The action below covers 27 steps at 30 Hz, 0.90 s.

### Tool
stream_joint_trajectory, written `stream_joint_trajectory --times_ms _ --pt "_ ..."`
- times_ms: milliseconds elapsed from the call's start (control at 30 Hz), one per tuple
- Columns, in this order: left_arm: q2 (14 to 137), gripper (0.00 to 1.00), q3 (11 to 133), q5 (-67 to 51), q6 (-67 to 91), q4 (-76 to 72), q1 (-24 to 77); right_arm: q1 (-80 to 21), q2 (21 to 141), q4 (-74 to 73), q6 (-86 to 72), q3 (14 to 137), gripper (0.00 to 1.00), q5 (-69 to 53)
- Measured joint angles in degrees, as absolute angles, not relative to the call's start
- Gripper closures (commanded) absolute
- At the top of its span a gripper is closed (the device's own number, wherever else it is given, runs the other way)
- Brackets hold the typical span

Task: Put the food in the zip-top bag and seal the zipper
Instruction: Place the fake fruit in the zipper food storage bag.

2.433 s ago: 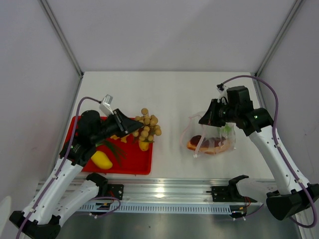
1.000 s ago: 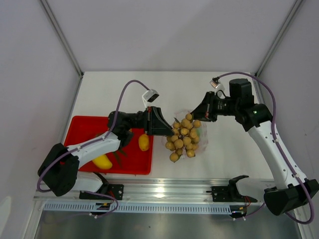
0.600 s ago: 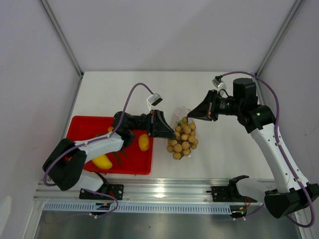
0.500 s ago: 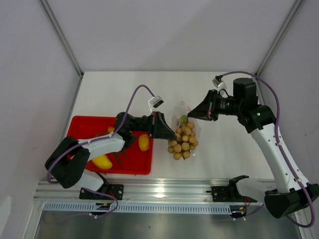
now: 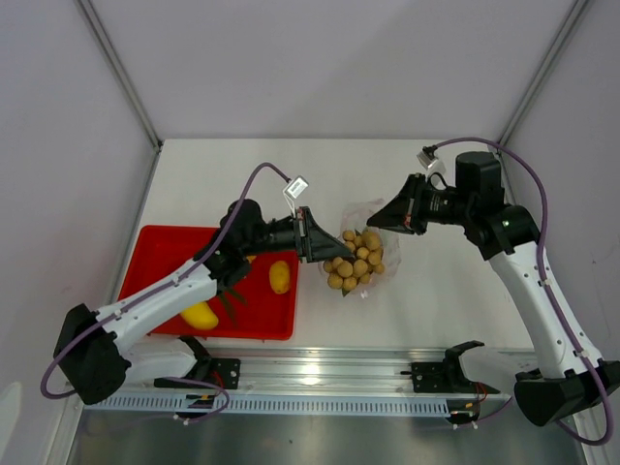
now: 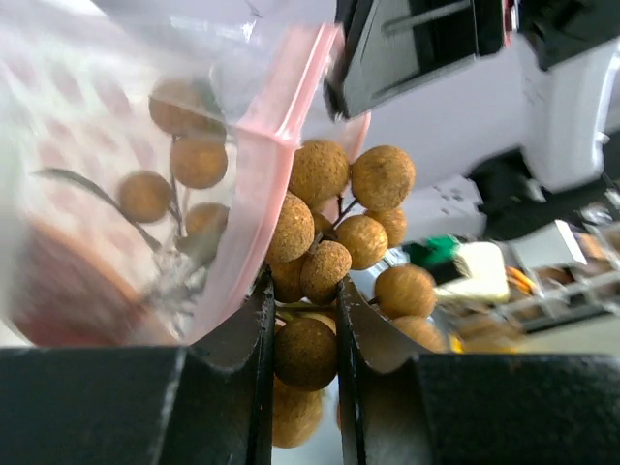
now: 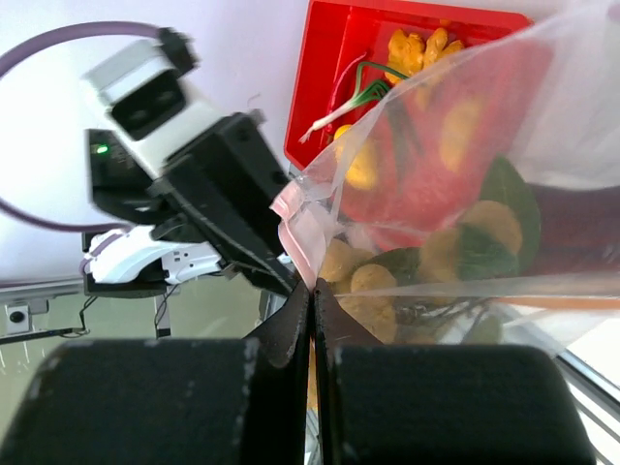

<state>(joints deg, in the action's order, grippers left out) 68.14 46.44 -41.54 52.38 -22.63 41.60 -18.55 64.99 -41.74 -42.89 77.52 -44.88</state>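
The bunch of tan balls hangs half inside the mouth of the zip-top bag. From the left wrist view, a few balls sit behind the clear film, while the rest hang on the outside of the pink zipper. The left pincer grips the bunch from its left side, its fingers nearly together with the woody stem and a ball caught between them. The right pincer is clamped tight on the bag's mouth edge and holds the bag up off the bench, around its middle.

Half a second ago the bunch trailed lower and looser, toward the near edge. Now it sits higher and packs tighter against the bag, and the left arm has swung its elbow back and out toward the near-left corner. The right arm has hardly shifted.

Over by the left edge the red tray holds the lemon, a second yellow fruit and the green stalks, all where they were.
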Motion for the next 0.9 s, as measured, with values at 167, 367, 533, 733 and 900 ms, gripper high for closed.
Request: stream_joint_trajectory --times_ms 167,367,533,733,900 --pt "66.2 0.99 51.6 -31.6 45.9 -8.6 44.1 -19.5 64.9 -42.1 -42.8 77.5 1.00 -42.9" --pt "69.6 0.99 58.5 -20.6 42.9 4.7 47.8 -21.9 64.9 -43.2 -41.8 77.5 1.00 -39.1" --pt "72.7 0.99 62.1 -12.9 41.9 12.3 48.4 -22.5 64.8 -44.3 -41.5 77.5 1.00 -37.2" --pt "75.8 0.92 66.1 -6.9 41.8 17.3 50.0 -22.8 64.4 -45.4 -41.4 77.5 1.00 -34.8" --pt "76.1 0.86 68.5 -5.6 40.2 20.4 51.9 -22.8 64.4 -45.9 -40.9 77.5 1.00 -32.9"
